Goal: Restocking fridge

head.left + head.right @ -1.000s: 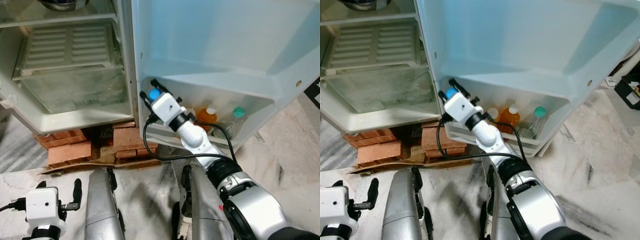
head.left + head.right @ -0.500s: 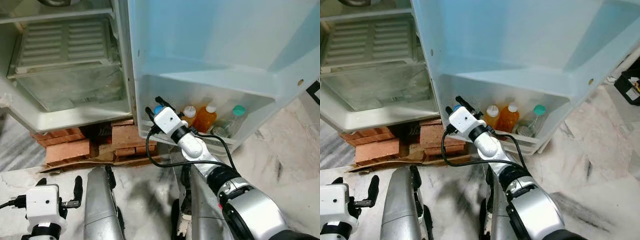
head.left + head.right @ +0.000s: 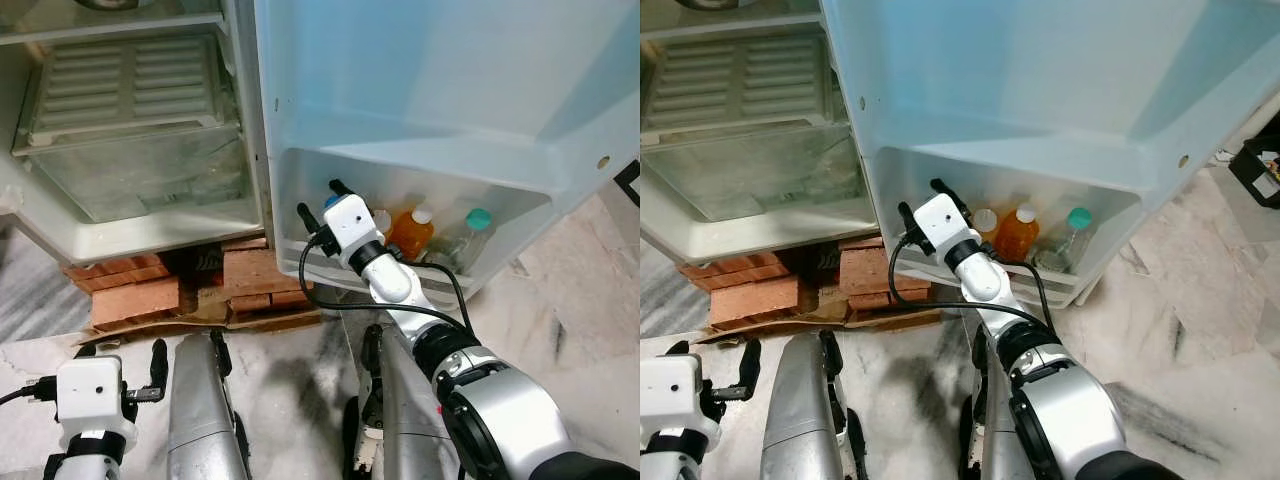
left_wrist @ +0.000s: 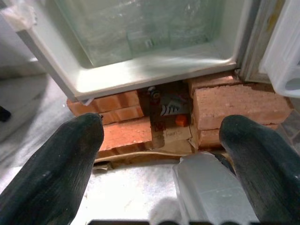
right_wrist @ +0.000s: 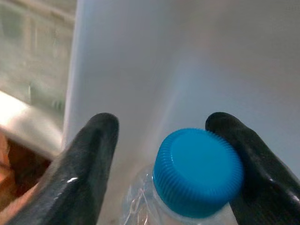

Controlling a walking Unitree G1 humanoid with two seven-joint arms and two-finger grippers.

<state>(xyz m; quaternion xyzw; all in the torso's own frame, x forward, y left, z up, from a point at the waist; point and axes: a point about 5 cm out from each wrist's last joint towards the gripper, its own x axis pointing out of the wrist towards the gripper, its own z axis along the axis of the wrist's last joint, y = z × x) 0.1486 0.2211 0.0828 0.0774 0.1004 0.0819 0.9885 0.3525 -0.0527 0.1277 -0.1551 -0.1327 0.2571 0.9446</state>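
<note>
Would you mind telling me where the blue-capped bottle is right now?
The blue-capped bottle sits between the right gripper's open fingers, at the left end of the fridge door's bottom shelf, left of the orange juice bottles.

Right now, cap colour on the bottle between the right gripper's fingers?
Blue. The cap shows best in the right wrist view, on a clear bottle.

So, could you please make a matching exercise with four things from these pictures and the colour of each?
Things:
1. bottle cap between the right gripper's fingers
2. cap of the clear bottle in the door shelf
3. bricks under the fridge
4. gripper fingers

Colours:
A. black
B. blue
C. reddish-brown
D. teal green

Pairs: 1 B; 2 D; 3 C; 4 A.
</note>
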